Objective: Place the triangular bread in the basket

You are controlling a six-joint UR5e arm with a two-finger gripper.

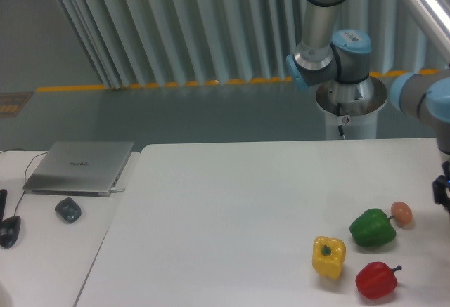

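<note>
Hand point(443, 193) barely in view at rt edge nr egg point(401, 213); can't tell grip.

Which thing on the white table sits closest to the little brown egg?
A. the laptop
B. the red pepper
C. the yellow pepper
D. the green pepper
D: the green pepper lies right beside the egg, its stem pointing toward it, while the yellow pepper and red pepper sit further toward the front and the laptop is far off to the left.
</note>
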